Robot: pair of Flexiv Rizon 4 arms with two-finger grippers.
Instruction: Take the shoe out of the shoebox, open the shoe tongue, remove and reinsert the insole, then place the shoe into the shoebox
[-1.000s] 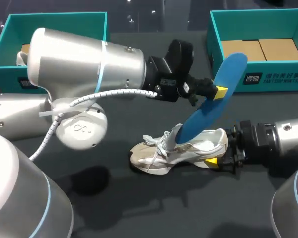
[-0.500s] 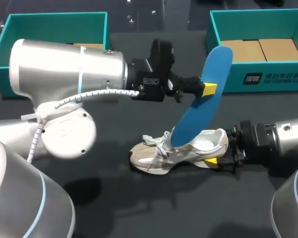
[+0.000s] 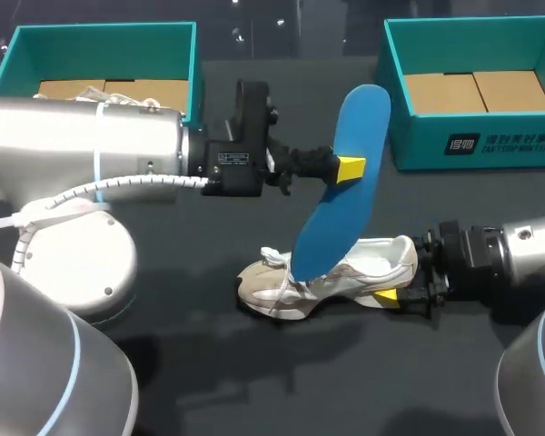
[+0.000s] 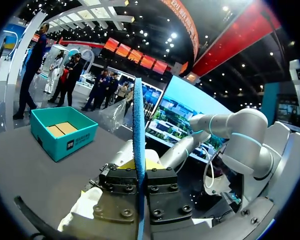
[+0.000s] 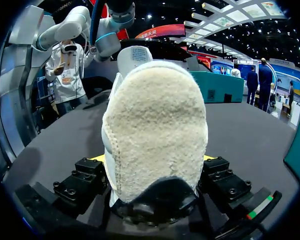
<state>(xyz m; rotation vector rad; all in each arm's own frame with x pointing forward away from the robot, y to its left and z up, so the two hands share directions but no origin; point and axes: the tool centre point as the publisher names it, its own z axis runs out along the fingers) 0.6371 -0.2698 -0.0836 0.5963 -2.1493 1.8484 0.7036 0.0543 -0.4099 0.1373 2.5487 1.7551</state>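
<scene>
A white sneaker (image 3: 345, 272) stands upright on the dark table, toe to the left. My right gripper (image 3: 401, 280) is shut on its heel; in the right wrist view the fuzzy heel (image 5: 155, 130) fills the space between the fingers of the right gripper (image 5: 152, 162). My left gripper (image 3: 348, 169) is shut on a blue insole (image 3: 341, 182), held up at a slant. The insole's lower end is at the sneaker's laces. In the left wrist view the insole (image 4: 138, 125) stands edge-on between the fingers of the left gripper (image 4: 140, 172).
A teal shoebox (image 3: 472, 41) with a cardboard floor stands at the back right; it shows as the teal box (image 4: 65, 132) in the left wrist view. A second teal shoebox (image 3: 100, 36) at the back left is partly hidden by my left arm.
My left arm has drawn back to the left, carrying the insole with it; the insole now stands steeper. The right gripper and the sneaker have not moved.
</scene>
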